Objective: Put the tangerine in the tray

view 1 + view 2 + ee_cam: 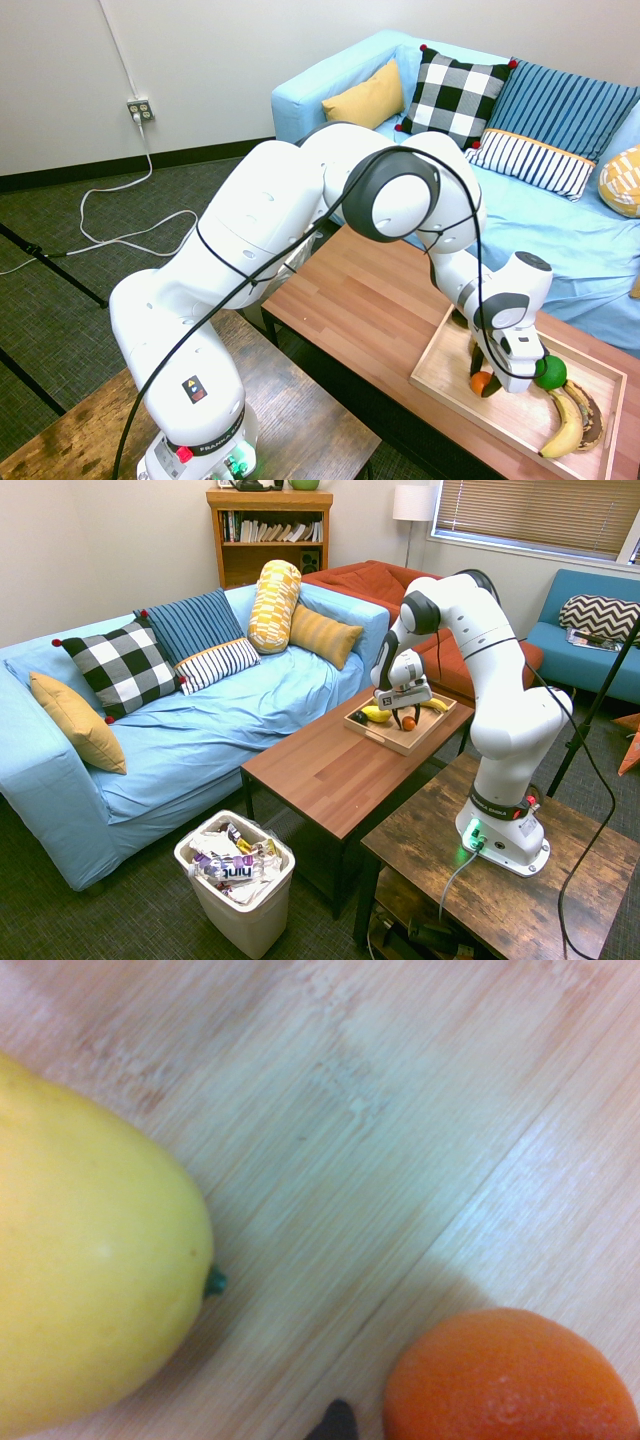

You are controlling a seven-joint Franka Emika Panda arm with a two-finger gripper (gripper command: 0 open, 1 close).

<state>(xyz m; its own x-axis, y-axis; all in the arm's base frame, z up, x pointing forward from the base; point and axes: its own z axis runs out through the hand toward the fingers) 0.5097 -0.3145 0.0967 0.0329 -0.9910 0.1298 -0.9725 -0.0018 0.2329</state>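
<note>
The tangerine (482, 381) (408, 722) is small and bright orange, and sits low at the near end of the light-wood tray (437, 372) (386, 743). My gripper (487, 386) (405, 721) points down into the tray with its tip at the fruit. The exterior views do not show whether it grips the fruit. In the wrist view the tangerine (510, 1375) lies on the tray's wooden floor (400, 1110), beside a yellow lemon (90, 1250).
A dark-green lime (549, 372) and a banana (565, 425) share the tray, which lies at one end of the brown coffee table (360, 300). A blue sofa (200, 720) with cushions runs along the table's far side. A full white bin (235, 880) stands on the floor.
</note>
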